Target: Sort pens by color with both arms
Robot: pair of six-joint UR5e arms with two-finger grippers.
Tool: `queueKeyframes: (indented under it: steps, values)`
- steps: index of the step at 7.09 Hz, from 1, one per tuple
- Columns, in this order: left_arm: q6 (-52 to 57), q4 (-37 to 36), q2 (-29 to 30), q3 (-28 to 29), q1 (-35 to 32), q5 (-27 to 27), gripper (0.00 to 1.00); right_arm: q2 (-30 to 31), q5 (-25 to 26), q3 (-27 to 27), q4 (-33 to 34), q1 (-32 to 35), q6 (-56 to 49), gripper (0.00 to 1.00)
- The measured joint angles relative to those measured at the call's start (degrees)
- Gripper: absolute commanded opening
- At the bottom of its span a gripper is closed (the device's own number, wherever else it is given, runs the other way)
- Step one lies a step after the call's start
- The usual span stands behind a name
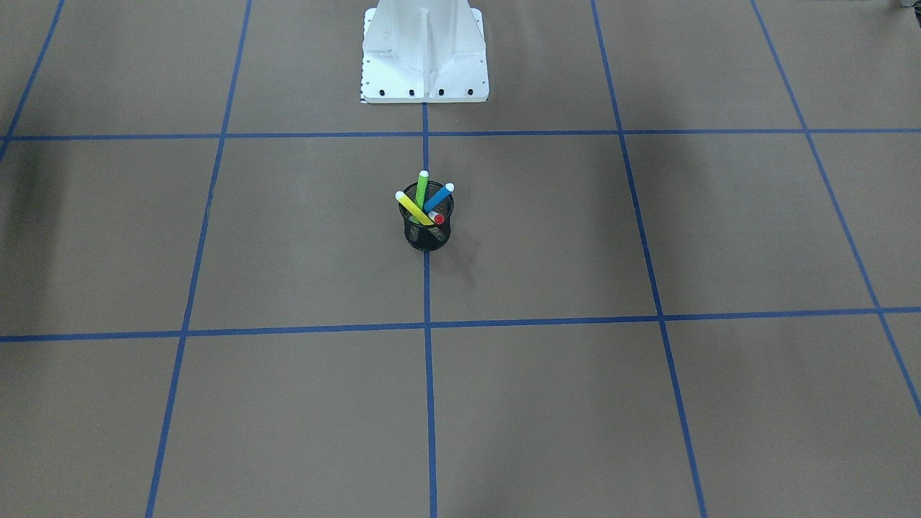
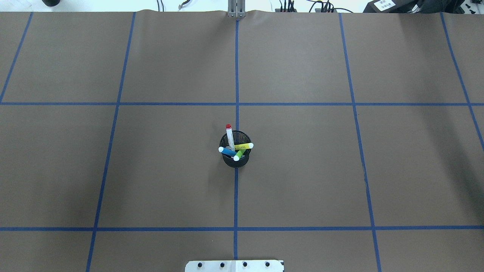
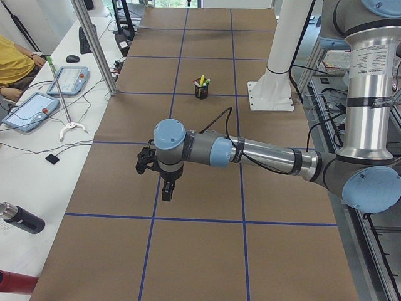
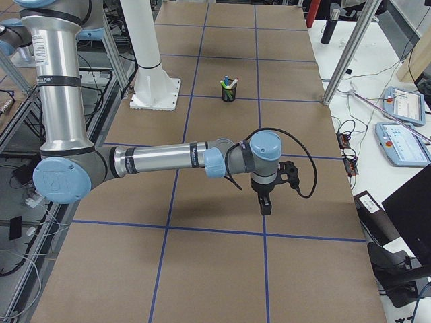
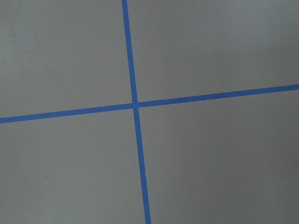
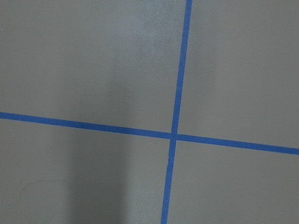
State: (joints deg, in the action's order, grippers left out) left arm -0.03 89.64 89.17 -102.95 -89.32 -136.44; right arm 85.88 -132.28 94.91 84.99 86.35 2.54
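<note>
Four pens stand together in a black mesh cup [image 1: 427, 236] at the table's middle: green [image 1: 422, 188], blue [image 1: 439, 198], yellow [image 1: 411, 208] and a white one with a red end [image 1: 439, 217]. In the overhead view the red-capped white pen [image 2: 229, 136] leans away from the robot, and the yellow [image 2: 243, 146], blue [image 2: 227, 151] and green [image 2: 239, 154] fan out of the cup [image 2: 236, 161]. My left gripper [image 3: 166, 194] shows only in the exterior left view and my right gripper [image 4: 263, 205] only in the exterior right view. Both hang above the table far from the cup. I cannot tell whether they are open or shut.
The white base pedestal [image 1: 424, 57] stands at the robot's side of the table. Blue tape lines [image 2: 236, 75] divide the brown table into squares. Both wrist views show only tape crossings. A side bench with tablets [image 3: 28, 108], a metal post [image 3: 94, 47] and a person runs along the far edge.
</note>
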Motion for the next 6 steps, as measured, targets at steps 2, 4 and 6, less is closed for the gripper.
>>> queueKeyframes:
  steps: [2, 4, 6]
  values:
    - [-0.33, 1.55, 3.27, 0.01, 0.23, -0.33, 1.0, -1.95, 0.06, 1.26, -0.04, -1.15, 0.05, 1.0]
    - [-0.49, 6.31, 4.01, -0.1, 0.33, -2.96, 1.0, -3.13, 0.12, 2.01, -0.05, -3.04, 0.43, 1.0]
    - [-3.2, 13.16, 4.48, -0.12, 3.24, -4.12, 1.0, -5.37, -0.11, 3.4, 0.05, -6.14, 1.71, 1.0]
